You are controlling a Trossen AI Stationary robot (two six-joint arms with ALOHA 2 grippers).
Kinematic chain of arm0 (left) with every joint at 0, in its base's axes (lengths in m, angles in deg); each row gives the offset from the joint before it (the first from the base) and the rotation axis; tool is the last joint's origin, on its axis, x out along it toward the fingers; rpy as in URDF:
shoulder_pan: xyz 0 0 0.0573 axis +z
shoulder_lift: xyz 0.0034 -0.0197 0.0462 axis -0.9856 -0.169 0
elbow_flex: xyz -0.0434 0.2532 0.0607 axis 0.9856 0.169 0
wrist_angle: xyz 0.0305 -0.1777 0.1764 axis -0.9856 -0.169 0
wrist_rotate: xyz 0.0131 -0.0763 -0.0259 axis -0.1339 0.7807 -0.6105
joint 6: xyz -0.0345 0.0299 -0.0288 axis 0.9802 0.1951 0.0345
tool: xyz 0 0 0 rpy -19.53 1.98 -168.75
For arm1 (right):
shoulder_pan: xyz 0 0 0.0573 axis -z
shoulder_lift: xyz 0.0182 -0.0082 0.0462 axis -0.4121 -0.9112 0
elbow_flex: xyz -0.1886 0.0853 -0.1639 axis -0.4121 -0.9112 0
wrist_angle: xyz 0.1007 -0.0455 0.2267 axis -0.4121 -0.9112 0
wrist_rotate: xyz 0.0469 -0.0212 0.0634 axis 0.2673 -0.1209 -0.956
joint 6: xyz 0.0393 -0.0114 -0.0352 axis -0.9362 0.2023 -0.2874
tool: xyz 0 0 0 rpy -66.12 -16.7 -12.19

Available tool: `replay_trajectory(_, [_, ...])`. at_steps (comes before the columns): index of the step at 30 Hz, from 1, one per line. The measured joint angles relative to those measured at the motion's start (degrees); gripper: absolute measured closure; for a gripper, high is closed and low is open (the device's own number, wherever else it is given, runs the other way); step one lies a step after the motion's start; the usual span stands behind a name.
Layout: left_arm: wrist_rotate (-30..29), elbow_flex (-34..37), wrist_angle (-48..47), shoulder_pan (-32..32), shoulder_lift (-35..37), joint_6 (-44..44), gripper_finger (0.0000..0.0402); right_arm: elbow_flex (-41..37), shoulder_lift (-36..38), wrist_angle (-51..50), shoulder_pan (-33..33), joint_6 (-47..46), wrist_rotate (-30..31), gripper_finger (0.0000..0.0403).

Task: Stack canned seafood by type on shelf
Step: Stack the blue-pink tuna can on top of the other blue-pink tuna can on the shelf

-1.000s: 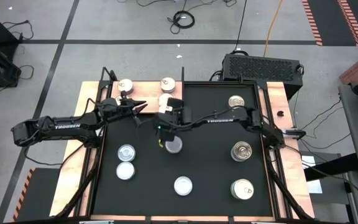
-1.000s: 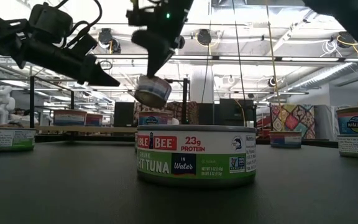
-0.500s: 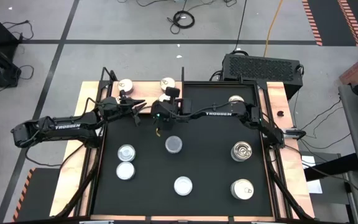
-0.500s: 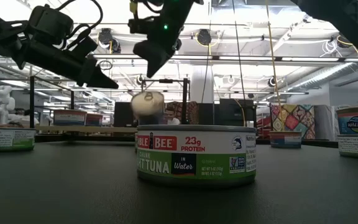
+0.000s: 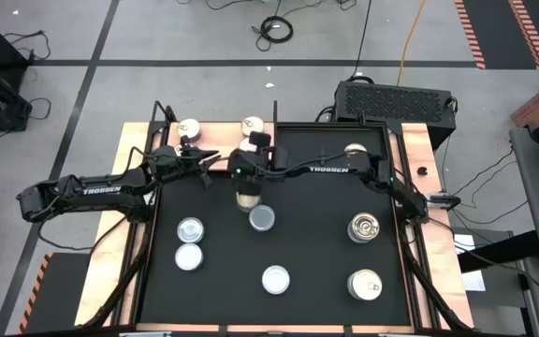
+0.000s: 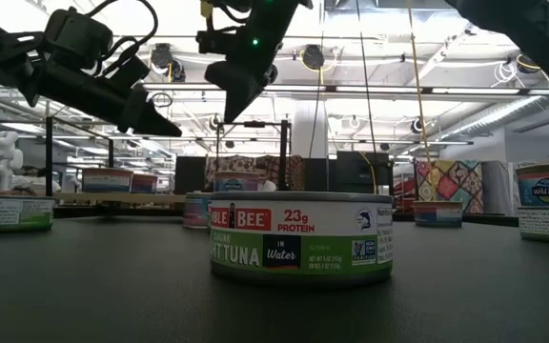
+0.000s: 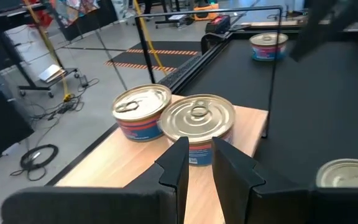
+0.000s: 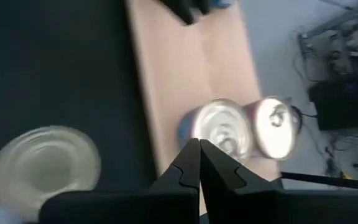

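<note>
From above, the right hand (image 5: 243,183) hovered, fingers together and empty, just over a tin (image 5: 247,198) on the black mat (image 5: 316,271) beside the shelf (image 5: 215,131). In the left wrist view, the left hand (image 7: 199,163), fingers slightly apart and empty, hung above the shelf (image 7: 135,171) near two tins (image 7: 197,127).

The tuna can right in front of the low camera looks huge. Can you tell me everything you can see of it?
The tuna can is a short, round metal tin with shiny rims at top and bottom. Its paper label is white above and green below, with a red panel ending in "BEE", the words "23g PROTEIN", "TUNA", and "in Water" on a dark blue patch. It stands upright and unopened-looking on the black mat, and nothing else touches it.
</note>
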Motion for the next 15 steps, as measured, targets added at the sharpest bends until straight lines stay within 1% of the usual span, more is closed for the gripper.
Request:
replay_trajectory(3, [1.6,0.0,0.0,0.0,0.0,-0.2,0.033,0.0,0.0,-2.6,-1.8,-1.7,-0.3,0.0403])
replay_trajectory(6, [2.0,0.0,0.0,0.0,0.0,-0.5,0.033,0.0,0.0,-5.8,-3.8,-4.1,-0.4,0.0403])
replay_trajectory(12, [2.1,0.0,0.1,0.0,0.0,-0.4,0.033,0.0,0.0,-15.3,-8.6,-13.2,-0.3,0.0403])
replay_trajectory(15, [3.7,0.0,0.5,0.0,0.0,0.3,0.033,0.0,0.0,-21.1,-11.0,-18.7,-0.3,0.0403])
